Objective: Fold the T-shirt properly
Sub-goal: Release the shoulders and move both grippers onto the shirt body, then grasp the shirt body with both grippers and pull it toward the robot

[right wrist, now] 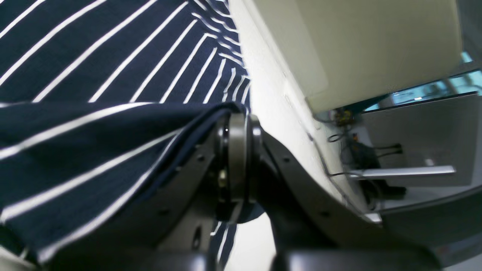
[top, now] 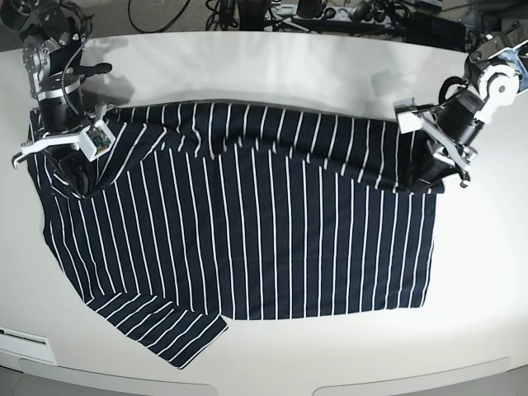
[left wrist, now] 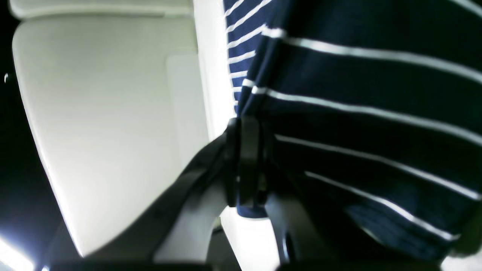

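One T-shirt (top: 247,223) spread flat mid-table (top: 272,66), far edge folded over; one sleeve visible at 7 o'clock, other hidden. Two grippers: right gripper (right wrist: 237,128) at 9 o'clock, left gripper (left wrist: 244,128) at 3 o'clock, each clamped on shirt fabric. Wrist views blurred, fingertips buried in cloth

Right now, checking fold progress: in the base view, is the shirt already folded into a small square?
No, the shirt lies spread wide across the table.
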Robot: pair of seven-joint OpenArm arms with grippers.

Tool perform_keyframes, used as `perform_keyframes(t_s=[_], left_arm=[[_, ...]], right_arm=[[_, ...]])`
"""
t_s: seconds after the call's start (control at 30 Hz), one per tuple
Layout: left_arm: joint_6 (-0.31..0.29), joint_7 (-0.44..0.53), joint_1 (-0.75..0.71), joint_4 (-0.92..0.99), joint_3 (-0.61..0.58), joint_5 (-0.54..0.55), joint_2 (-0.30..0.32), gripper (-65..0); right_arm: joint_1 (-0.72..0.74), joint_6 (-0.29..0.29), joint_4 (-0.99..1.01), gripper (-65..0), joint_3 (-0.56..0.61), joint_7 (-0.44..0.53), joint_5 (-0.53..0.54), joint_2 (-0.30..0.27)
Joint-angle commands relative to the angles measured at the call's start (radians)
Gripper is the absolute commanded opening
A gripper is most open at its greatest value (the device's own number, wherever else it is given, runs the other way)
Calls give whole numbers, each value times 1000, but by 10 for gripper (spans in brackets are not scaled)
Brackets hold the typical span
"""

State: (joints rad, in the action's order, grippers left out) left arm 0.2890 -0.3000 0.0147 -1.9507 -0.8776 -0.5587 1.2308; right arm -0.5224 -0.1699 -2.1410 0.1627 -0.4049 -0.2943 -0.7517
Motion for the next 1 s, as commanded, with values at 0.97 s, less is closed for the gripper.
perform_keyframes(t_s=[0.97], left_arm=[[111,-31,14,142,59,44,-166,-650]], right_arm=[[235,64,116,-650,-7,81,209,-41]])
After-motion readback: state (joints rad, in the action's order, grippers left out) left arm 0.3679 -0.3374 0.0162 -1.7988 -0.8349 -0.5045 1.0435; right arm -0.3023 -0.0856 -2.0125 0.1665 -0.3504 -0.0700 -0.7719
